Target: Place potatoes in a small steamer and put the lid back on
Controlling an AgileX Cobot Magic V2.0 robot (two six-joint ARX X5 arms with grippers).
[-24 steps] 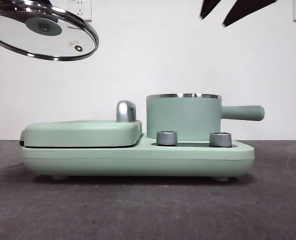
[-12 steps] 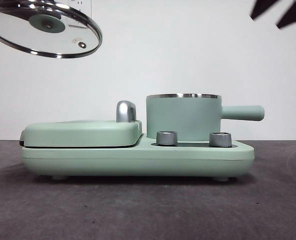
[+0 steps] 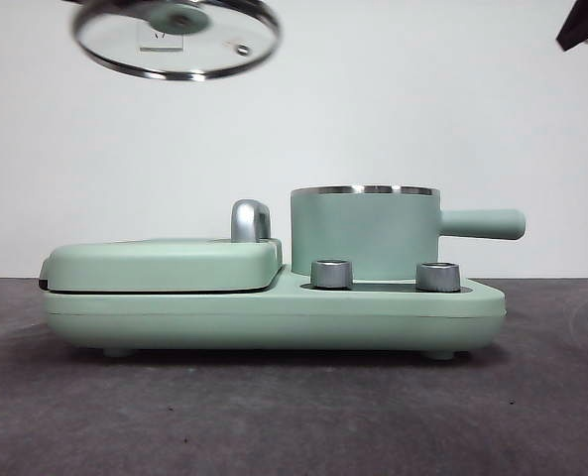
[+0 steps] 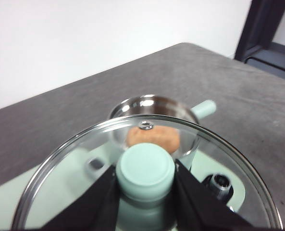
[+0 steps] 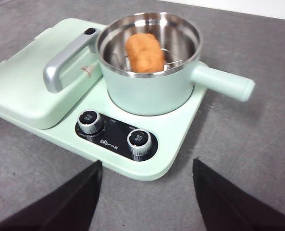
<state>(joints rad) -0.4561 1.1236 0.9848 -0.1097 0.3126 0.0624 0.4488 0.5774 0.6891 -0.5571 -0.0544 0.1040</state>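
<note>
Small steamer (image 5: 149, 91): mint cylinder, steel rim, holding rough orange-brown food item (image 5: 144, 52). Glass lid (image 3: 177, 38), clenched by left gripper (image 4: 145, 192), now nearer above it. Right gripper (image 5: 147, 192) spread, empty.

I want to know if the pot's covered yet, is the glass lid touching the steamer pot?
Apart. The front view shows the glass lid hanging high in the air, with clear wall between it and the steamer pot.

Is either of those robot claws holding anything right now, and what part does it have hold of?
The left gripper holds the glass lid by its mint-green knob, in the air. The right gripper is open and holds nothing.
</note>
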